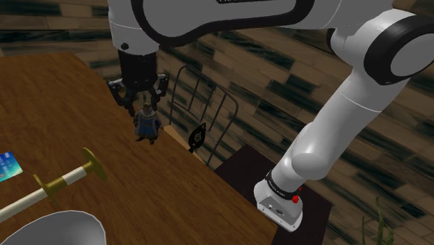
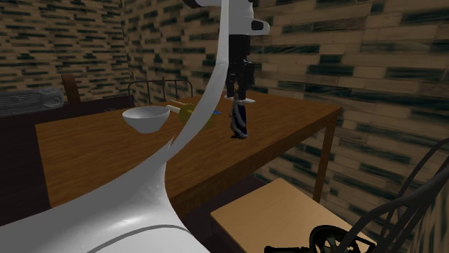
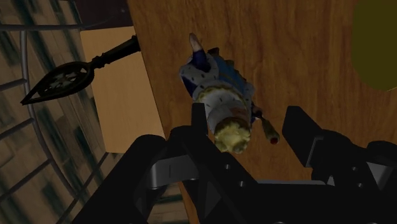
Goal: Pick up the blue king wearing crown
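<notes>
Fingers (image 3: 198,127) of the black gripper (image 3: 248,118) stand well apart with nothing clasped. In the wrist view the golden crown of the blue king (image 3: 219,95) sits in the gap, close against one finger and clear of the other. I cannot tell whether that near finger touches it. The figure's robed body runs away from the claw toward the wooden table (image 3: 305,57), so its long axis is upright and in line with the gripper's own approach.

In the shoulder view the gripper (image 1: 144,101) hangs at twelve o'clock of the blue king (image 1: 147,124), fingertips about level with the head. The king stands near the edge of the wooden table (image 1: 83,118) that faces the wire-backed chair (image 1: 209,104), which lies at its three o'clock. The second exterior view agrees: the gripper (image 2: 237,97) is directly over the blue king (image 2: 239,123), the two in one vertical line.

My judgement is that the coming move turns on the offset between the fingers. The crown is not centred, so a small sideways correction and a little more descent would put the pads around the body, not the narrow top, before closing.

Farther off across the table, around the king's seven o'clock in the shoulder view, lie a cream-and-yellow handled tool (image 1: 62,181), a blue card (image 1: 5,166) and a pale bowl (image 1: 52,230), all well apart from the figure.
</notes>
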You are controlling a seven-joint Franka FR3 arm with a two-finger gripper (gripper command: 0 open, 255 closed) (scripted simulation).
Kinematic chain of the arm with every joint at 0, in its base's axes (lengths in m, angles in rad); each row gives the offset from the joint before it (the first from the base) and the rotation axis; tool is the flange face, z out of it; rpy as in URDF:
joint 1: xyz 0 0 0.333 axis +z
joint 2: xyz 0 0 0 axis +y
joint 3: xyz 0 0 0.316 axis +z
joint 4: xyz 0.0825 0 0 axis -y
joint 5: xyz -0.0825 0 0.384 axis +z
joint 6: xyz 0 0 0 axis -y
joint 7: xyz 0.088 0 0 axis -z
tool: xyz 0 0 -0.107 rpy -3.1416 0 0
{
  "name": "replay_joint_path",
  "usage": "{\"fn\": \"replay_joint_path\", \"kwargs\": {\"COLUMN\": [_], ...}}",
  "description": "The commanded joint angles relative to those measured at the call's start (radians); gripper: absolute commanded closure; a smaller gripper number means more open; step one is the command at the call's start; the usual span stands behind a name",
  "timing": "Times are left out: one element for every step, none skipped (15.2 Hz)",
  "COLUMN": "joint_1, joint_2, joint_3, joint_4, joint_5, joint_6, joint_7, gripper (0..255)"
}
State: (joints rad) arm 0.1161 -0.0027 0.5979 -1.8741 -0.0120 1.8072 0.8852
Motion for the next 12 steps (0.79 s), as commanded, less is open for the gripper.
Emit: {"fn": "replay_joint_path", "kwargs": {"joint_1": [0.0, 0.0, 0.0, 0.0, 0.0, 0.0, 0.0, 0.0, 0.0, 0.0, 0.0, 0.0], "joint_2": [-0.005, -0.006, -0.007, -0.007, -0.007, -0.007, -0.007, -0.007, -0.006, -0.005, -0.005, -0.005], "joint_3": [0.0, 0.0, 0.0, 0.0, 0.0, 0.0, 0.0, 0.0, 0.0, 0.0, 0.0, 0.0], "joint_4": [0.024, 0.037, 0.049, 0.062, 0.075, 0.089, 0.102, 0.116, 0.131, 0.145, 0.147, 0.147], "joint_5": [0.003, 0.003, 0.004, 0.004, 0.004, 0.004, 0.004, 0.004, 0.004, 0.003, 0.003, 0.003], "joint_6": [-0.028, -0.041, -0.055, -0.068, -0.081, -0.095, -0.108, -0.122, -0.135, -0.149, -0.151, -0.151], "joint_7": [-0.001, -0.001, -0.002, -0.002, -0.003, -0.003, -0.003, -0.003, -0.003, -0.002, -0.002, -0.002], "gripper": [255, 255, 255, 255, 255, 255, 255, 255, 255, 255, 255, 255]}}
